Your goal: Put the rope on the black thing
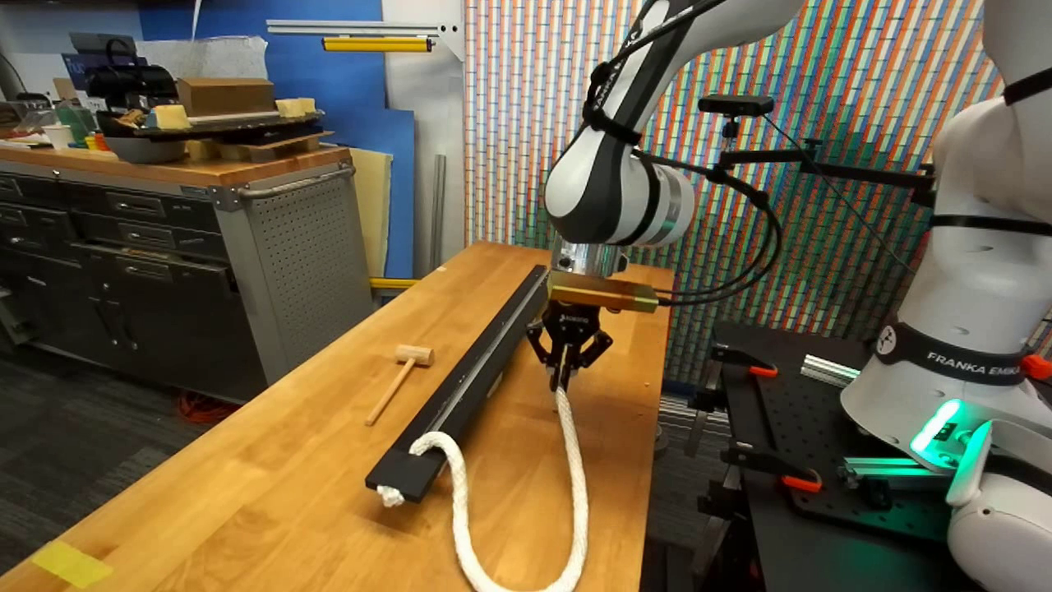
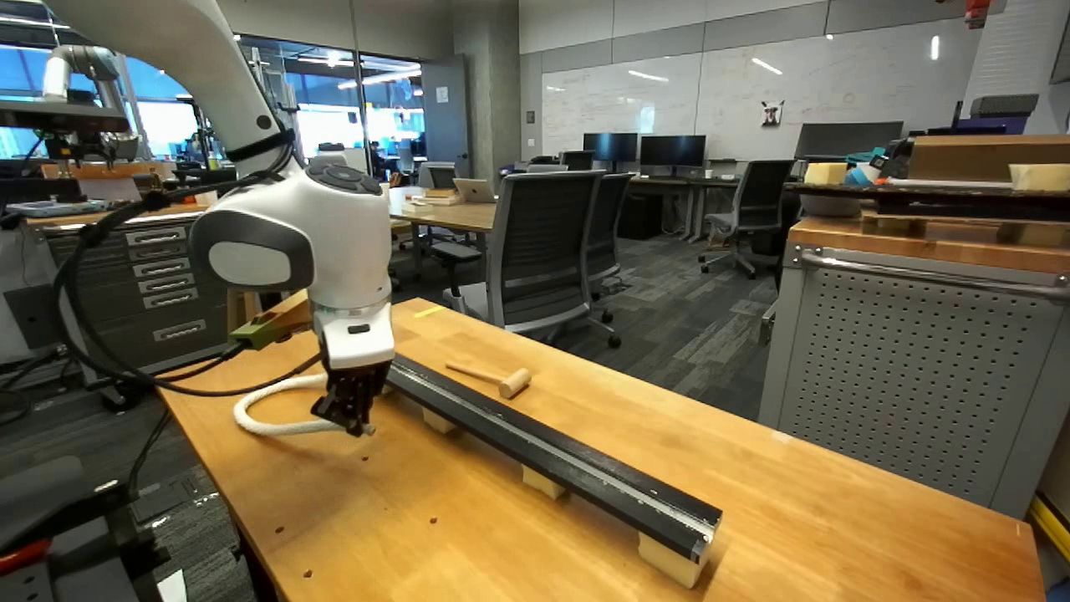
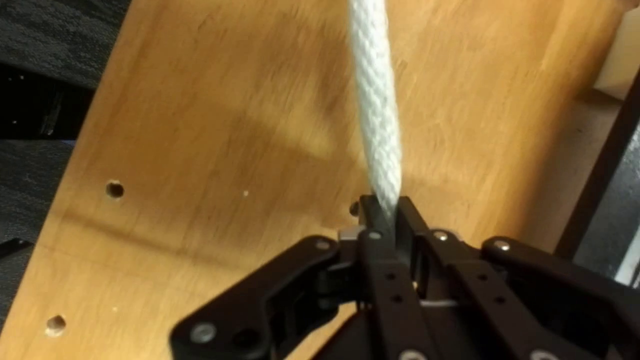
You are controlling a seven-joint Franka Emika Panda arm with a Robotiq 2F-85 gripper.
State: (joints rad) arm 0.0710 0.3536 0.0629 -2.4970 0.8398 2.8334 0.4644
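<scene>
The white rope (image 1: 578, 485) rises to the top of the black bar (image 1: 472, 378) at its near end and hangs in a wide loop. A whitish tuft (image 1: 389, 496) shows under that end; I cannot tell whether it joins the rope. My gripper (image 1: 560, 380) is shut on the rope near its other end, low over the table beside the bar. In the wrist view the rope (image 3: 377, 95) runs up from between the fingertips (image 3: 387, 215), and the bar (image 3: 607, 220) is at the right edge. The bar's groove (image 2: 552, 451) shows in an exterior view.
A small wooden mallet (image 1: 394, 382) lies on the table (image 1: 288, 460) on the bar's far side from my gripper. Light blocks (image 2: 543, 482) hold the bar off the table. A grey tool cart (image 2: 903, 368) stands past the table. A hole (image 3: 115, 189) is near the table edge.
</scene>
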